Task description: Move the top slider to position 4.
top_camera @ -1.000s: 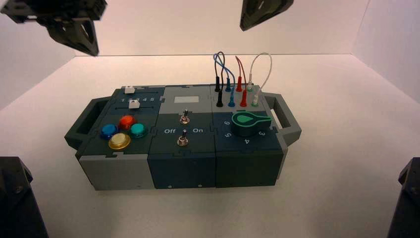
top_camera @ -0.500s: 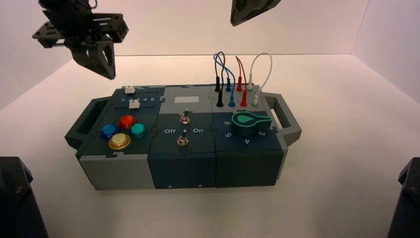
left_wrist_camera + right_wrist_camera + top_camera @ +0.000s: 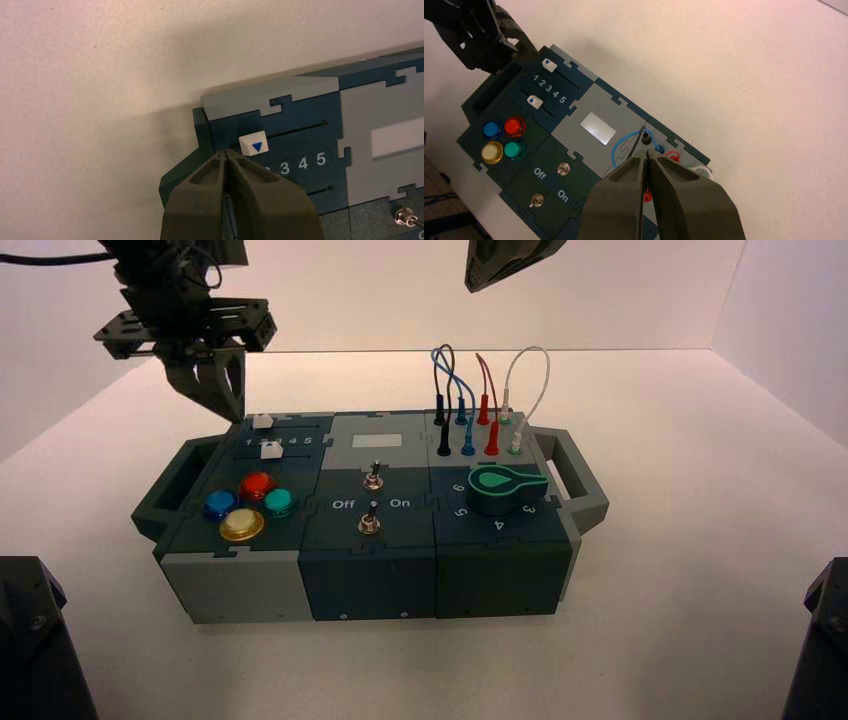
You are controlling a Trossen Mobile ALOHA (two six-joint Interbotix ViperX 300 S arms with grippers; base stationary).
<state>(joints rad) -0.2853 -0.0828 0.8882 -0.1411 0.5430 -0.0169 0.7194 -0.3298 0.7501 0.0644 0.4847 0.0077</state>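
The top slider [image 3: 263,421] is a small white knob on the rear rail of the dark blue panel at the box's left end. In the left wrist view the top slider [image 3: 253,144] bears a blue triangle and sits at the rail's end, well left of the printed 4 [image 3: 303,163]. In the right wrist view the top slider [image 3: 549,64] stands by the 1, with the 4 [image 3: 556,95] further along the row. My left gripper [image 3: 235,412] is shut, its tips [image 3: 226,154] just left of the knob and apart from it. My right gripper [image 3: 647,154] is shut and empty, raised high over the wires.
The twin white knob [image 3: 270,450] sits on the button-side rail. Several coloured buttons [image 3: 247,505], two toggle switches [image 3: 371,500], a green dial [image 3: 500,488] and looped wires [image 3: 480,400] fill the rest of the box. Grey handles [image 3: 570,475] stick out at both ends.
My left gripper has come down and to the right, from above the table's left side to the box's rear left corner. The right gripper shifted slightly left early on. The sliders have not moved.
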